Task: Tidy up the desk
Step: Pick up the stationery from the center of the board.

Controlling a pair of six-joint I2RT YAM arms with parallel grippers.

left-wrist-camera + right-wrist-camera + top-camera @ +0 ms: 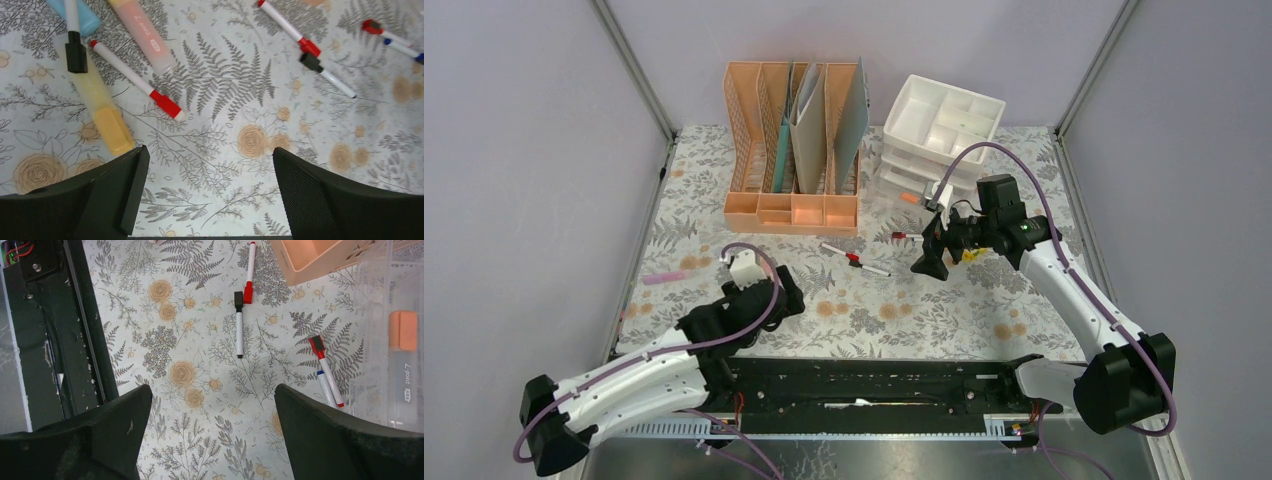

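Looks like the grab stage, with left gripper (209, 165) and right gripper (212, 395) both spread wide and empty over the desk (964, 300) right beneath them, so probably calls for dropping onto the nearest red-capped marker (132, 79) and pinching.

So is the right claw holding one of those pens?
No, the right gripper is spread open over the desk, and the black-capped marker lies on the cloth beyond its fingers.
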